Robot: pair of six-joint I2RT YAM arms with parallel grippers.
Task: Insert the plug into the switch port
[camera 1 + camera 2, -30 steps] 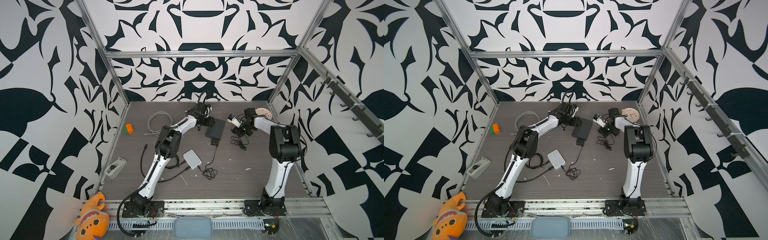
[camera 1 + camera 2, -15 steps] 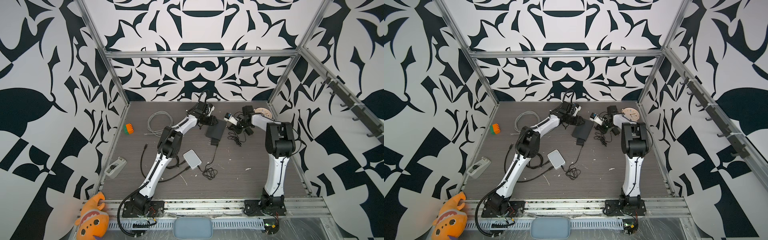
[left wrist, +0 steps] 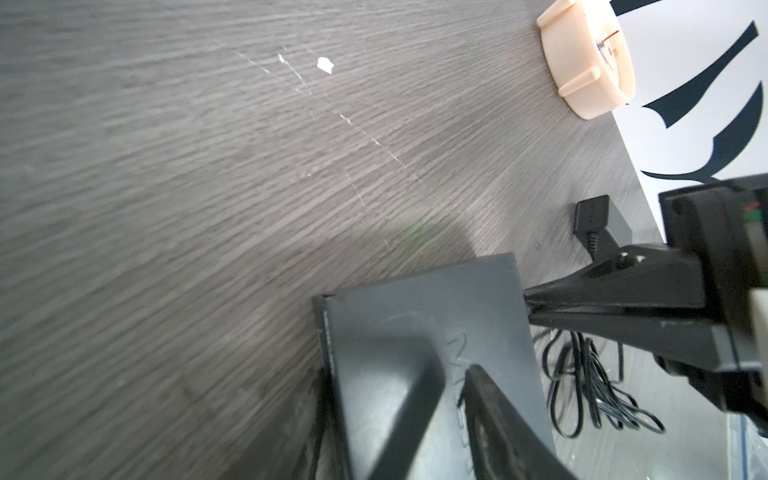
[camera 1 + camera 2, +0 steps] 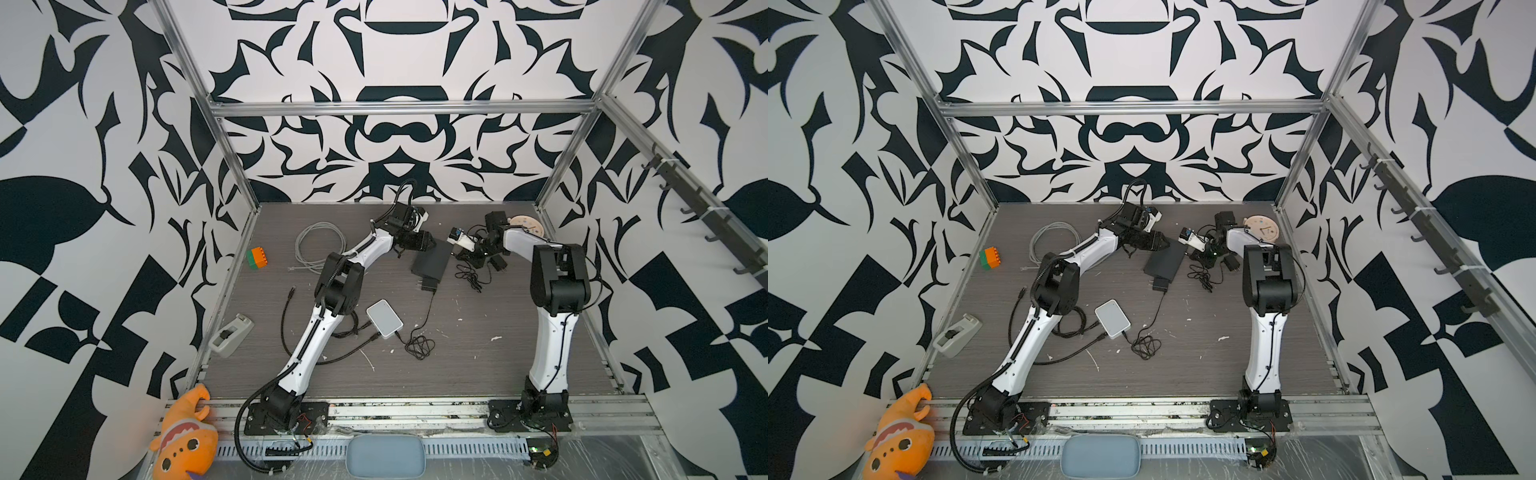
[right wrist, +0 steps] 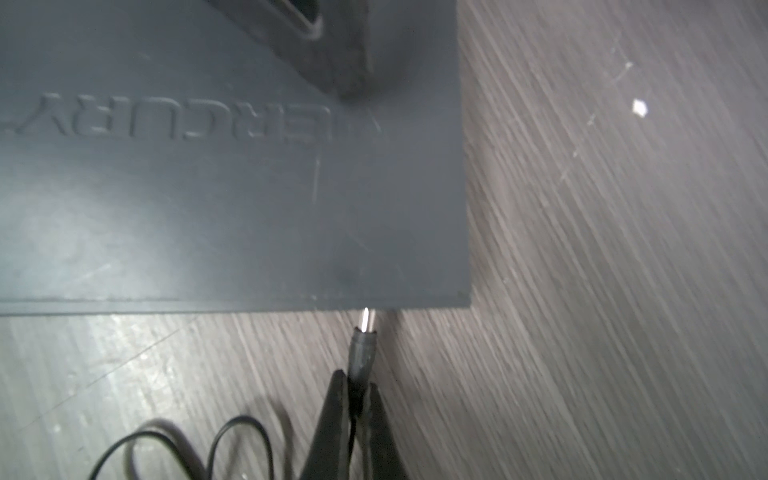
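Plug (image 5: 362, 349) moved closer; tip pts straight at switch (image 5: 232, 187) edge.

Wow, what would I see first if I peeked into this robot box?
Probably the swirly black-and-white walls all around. Then, at the back of the table, the left gripper sits open-fingered on the dark switch, and the right gripper pinches a little plug, its shiny tip right at the switch's edge. An orange plush toy lies by the front left corner.
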